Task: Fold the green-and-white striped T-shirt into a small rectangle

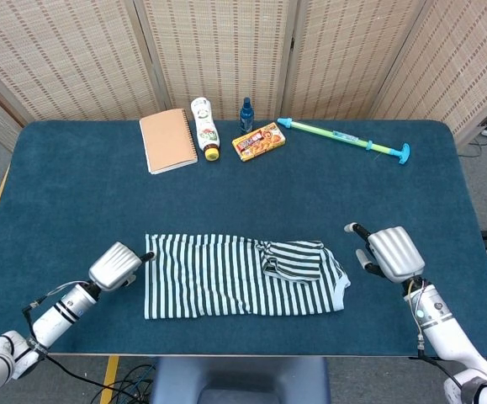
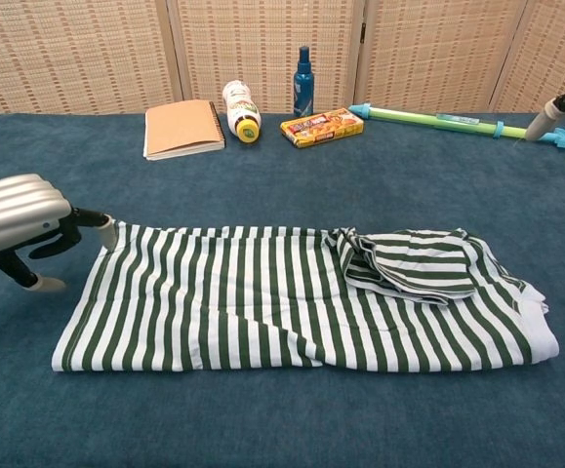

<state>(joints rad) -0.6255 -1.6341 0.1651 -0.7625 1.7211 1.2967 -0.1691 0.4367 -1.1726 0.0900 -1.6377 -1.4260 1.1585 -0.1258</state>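
The green-and-white striped T-shirt lies flat near the table's front edge as a long band, with a sleeve bunched on top toward its right end. My left hand hovers just off the shirt's left edge, fingers apart and holding nothing. In the chest view the left hand has its thumb tip close to the shirt's far-left corner; I cannot tell if it touches. My right hand sits to the right of the shirt, apart from it, fingers spread and empty. The chest view shows only the fingertips of the right hand.
Along the back edge lie a tan notebook, a white bottle, a blue spray bottle, an orange snack box and a long green toy pump. Woven screens stand behind the blue table.
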